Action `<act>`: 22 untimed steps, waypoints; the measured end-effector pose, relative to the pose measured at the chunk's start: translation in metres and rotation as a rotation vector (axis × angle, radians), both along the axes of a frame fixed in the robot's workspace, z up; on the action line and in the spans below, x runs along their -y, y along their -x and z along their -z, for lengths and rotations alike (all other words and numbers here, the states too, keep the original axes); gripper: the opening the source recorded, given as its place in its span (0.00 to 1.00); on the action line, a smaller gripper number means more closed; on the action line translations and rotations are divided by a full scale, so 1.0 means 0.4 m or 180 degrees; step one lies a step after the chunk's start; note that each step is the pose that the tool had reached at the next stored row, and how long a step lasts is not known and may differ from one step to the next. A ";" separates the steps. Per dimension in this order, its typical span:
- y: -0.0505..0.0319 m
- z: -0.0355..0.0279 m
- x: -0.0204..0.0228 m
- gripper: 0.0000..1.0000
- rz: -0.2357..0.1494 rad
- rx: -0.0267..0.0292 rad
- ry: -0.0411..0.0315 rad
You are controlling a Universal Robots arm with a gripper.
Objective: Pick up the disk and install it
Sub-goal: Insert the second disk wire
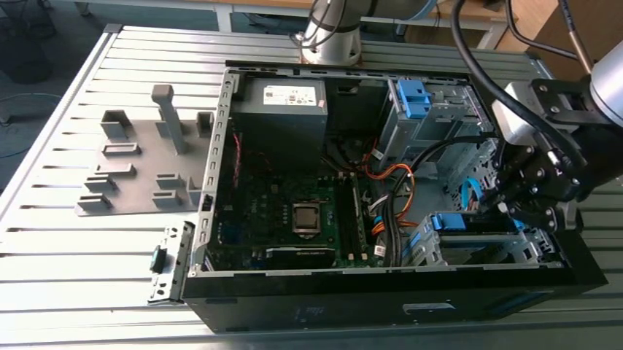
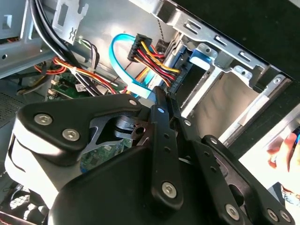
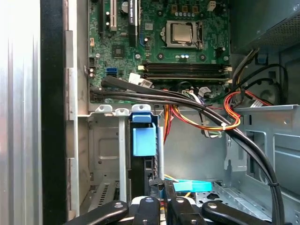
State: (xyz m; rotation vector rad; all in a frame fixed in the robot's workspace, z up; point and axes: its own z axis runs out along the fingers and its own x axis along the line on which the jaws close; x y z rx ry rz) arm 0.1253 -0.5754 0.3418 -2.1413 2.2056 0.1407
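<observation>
Seems mid-install, with gripper [image 3: 162, 206] closed on the blue cable, poised just beside the disk [image 3: 143, 140] standing in the drive cage [image 1: 506, 251], near end on the exterior view's right; probably calls for a straight, square push.

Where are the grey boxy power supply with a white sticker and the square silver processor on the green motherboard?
Grey boxy power supply [image 1: 282, 124]: exterior view, on the middle of its grey upper face.
Square silver processor [image 3: 181, 33]: first wrist view, on the middle of its metal lid.
</observation>
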 end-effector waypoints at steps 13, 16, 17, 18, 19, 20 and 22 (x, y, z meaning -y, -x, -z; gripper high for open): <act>-0.001 0.014 0.005 0.16 0.0000 0.0000 -0.0013; -0.001 0.015 0.006 0.16 0.0000 0.0000 -0.0014; -0.001 0.015 0.006 0.16 0.0000 0.0000 -0.0014; -0.001 0.015 0.006 0.16 0.0000 0.0000 -0.0015; -0.001 0.015 0.006 0.16 0.0000 0.0000 -0.0015; -0.001 0.014 0.006 0.16 0.0000 0.0000 -0.0015; -0.001 0.010 0.006 0.16 0.0000 0.0000 -0.0016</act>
